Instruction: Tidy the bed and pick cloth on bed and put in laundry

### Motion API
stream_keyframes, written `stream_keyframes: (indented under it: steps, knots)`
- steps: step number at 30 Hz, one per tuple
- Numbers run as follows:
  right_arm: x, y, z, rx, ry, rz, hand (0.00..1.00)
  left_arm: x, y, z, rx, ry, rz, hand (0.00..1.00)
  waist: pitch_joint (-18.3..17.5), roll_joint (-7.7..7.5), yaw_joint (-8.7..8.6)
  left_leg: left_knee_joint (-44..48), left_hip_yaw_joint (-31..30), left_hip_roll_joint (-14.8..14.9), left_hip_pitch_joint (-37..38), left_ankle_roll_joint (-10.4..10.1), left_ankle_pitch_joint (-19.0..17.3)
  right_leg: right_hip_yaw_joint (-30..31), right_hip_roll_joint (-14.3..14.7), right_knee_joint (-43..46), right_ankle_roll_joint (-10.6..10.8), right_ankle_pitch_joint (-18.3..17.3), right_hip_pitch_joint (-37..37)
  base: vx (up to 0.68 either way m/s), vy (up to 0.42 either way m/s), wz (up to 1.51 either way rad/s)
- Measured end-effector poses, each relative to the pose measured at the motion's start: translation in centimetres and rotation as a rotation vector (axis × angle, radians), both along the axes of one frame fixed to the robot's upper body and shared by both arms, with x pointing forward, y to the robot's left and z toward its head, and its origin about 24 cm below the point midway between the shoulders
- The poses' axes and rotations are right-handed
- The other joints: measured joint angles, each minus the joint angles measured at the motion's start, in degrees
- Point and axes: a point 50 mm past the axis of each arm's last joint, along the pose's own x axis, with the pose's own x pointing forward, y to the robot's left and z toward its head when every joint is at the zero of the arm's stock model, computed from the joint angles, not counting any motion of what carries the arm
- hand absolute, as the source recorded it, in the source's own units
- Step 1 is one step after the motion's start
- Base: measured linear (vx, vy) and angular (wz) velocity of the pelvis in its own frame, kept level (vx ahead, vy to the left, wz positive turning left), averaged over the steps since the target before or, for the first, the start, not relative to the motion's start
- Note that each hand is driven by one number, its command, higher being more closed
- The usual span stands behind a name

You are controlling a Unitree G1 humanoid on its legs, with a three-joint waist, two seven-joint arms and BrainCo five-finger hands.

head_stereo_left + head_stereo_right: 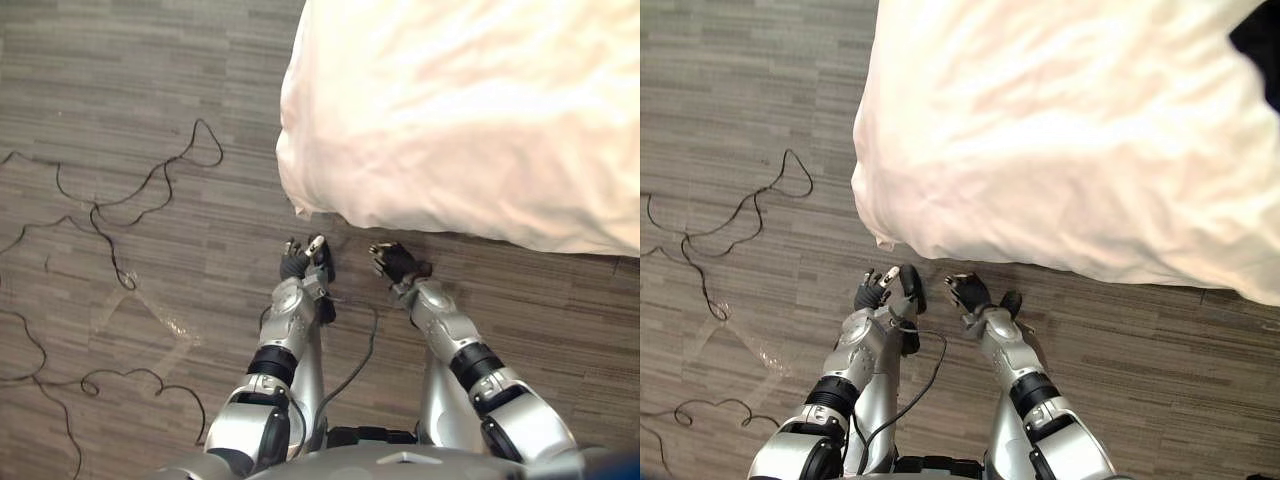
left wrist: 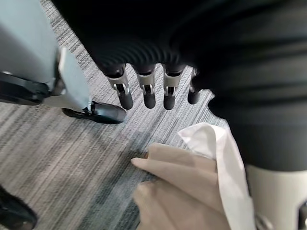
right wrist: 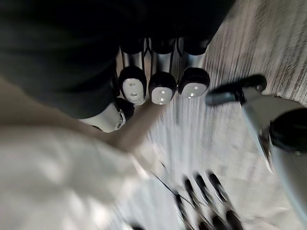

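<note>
- The left robot hand (image 1: 305, 262) hangs over the grey striped floor (image 1: 150, 110), just short of the bed corner (image 1: 300, 195) and not touching it. In its wrist view its fingers (image 2: 146, 93) point down, straight and spread a little, holding nothing.
- The right robot hand (image 1: 397, 262) is level with it, also just short of the bed corner and a little further along the bed's near edge. Its fingers (image 3: 160, 88) are loosely bent and relaxed, with nothing between them and the thumb.
- The two hands are near each other but apart.
- At the bed corner a white fold (image 2: 216, 143) hangs beside a beige cloth (image 2: 182, 182), both close under the left hand's fingertips without contact.
- Past the bed corner, the white bed cover (image 1: 470, 110) lies rumpled over the mattress, its edge drooping over the side toward the floor. Neither hand has hold of it.
</note>
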Motion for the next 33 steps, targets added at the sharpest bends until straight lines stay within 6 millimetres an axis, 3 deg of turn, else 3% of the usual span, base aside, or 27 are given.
stream_keyframes:
  steps: [3, 8, 14, 17, 19, 21, 22, 24, 27, 33]
  knots:
    - [-1.9, -2.2, -1.9, 0.05, 0.04, -0.086, 1.0, -0.8, 0.8, -1.2, 0.02, 0.048, -0.001, 0.0, -0.9, -1.75, -0.3, 0.1, 1.8, 1.0, 3.0, 0.0, -0.9, 1.5, 1.4, -2.4, 0.2, 1.3, 2.8, 0.08, -0.014, -0.39]
    - [-6.8, -5.3, -5.5, 0.092, 0.139, -0.194, 1.0, -2.0, 2.4, -2.3, 0.06, 0.096, -0.014, 0.0, -3.7, -4.65, -1.35, -1.3, 5.4, 1.5, 10.8, -0.8, -3.4, 4.3, 2.8, -8.1, 1.4, 3.1, 10.1, 0.08, 0.04, -0.34]
    - [-10.3, -9.1, -6.8, 0.146, 0.154, -0.419, 1.0, -4.0, 4.7, -4.0, 0.099, 0.181, -0.071, 0.0, -7.0, -5.14, -1.54, -3.5, 7.5, 0.9, 16.5, -0.7, -3.5, 5.1, 3.4, -13.9, 2.6, 5.1, 16.1, 0.09, 0.046, -0.18]
    - [-10.9, -12.7, -4.9, 0.145, 0.012, -0.556, 1.0, -6.7, 6.6, -5.7, 0.127, 0.277, -0.087, 0.0, -8.8, -5.21, -1.84, -5.4, 8.5, 0.2, 20.4, -0.9, -3.8, 5.9, 3.5, -16.9, 3.3, 5.9, 20.0, 0.1, 0.042, -0.14]
    - [-10.2, -15.0, -1.3, 0.126, -0.2, -0.58, 1.0, -9.1, 7.5, -7.0, 0.138, 0.353, -0.11, 0.0, -10.7, -5.07, -3.05, -6.3, 8.7, -0.4, 22.0, -1.0, -4.0, 6.1, 3.5, -18.2, 3.6, 6.2, 21.6, 0.08, 0.034, -0.04]
    - [-9.3, -15.6, 2.1, 0.112, -0.382, -0.524, 1.0, -10.5, 7.9, -7.8, 0.137, 0.398, -0.125, 0.0, -11.1, -4.97, -3.48, -6.3, 8.8, -0.9, 23.0, -1.0, -4.3, 6.4, 3.5, -19.0, 3.8, 6.5, 22.7, 0.05, 0.043, -0.09]
    - [-8.8, -15.4, 4.3, 0.105, -0.491, -0.459, 1.0, -11.4, 7.9, -8.2, 0.13, 0.423, -0.132, 0.0, -11.3, -4.89, -3.54, -6.3, 9.0, -0.9, 23.5, -1.0, -4.5, 6.7, 3.6, -19.4, 3.8, 6.7, 23.2, 0.02, 0.043, -0.14]
    - [-8.3, -14.5, 6.6, 0.097, -0.611, -0.356, 1.0, -12.5, 7.8, -8.8, 0.119, 0.461, -0.136, 0.0, -12.0, -4.71, -3.56, -6.3, 9.1, -1.0, 23.5, -1.0, -4.5, 6.9, 3.6, -20.0, 4.0, 7.1, 23.3, -0.01, 0.026, -0.08]
    - [-7.5, -12.5, 8.6, 0.107, -0.712, -0.193, 1.0, -13.9, 7.4, -9.4, 0.12, 0.505, -0.176, 0.0, -12.4, -4.48, -3.32, -6.9, 8.8, -1.4, 24.3, -0.9, -4.6, 6.9, 3.7, -21.8, 4.2, 8.0, 24.6, -0.02, 0.039, 0.01]
    - [-4.7, -4.9, 12.5, 0.252, -0.843, 0.204, 1.0, -14.3, 6.6, -9.5, 0.15, 0.497, -0.19, 0.0, -11.9, -3.5, -2.84, -7.0, 6.5, -2.7, 21.4, 0.1, -4.1, 5.5, 3.0, -23.6, 4.6, 9.6, 24.1, -0.04, 0.049, 0.19]
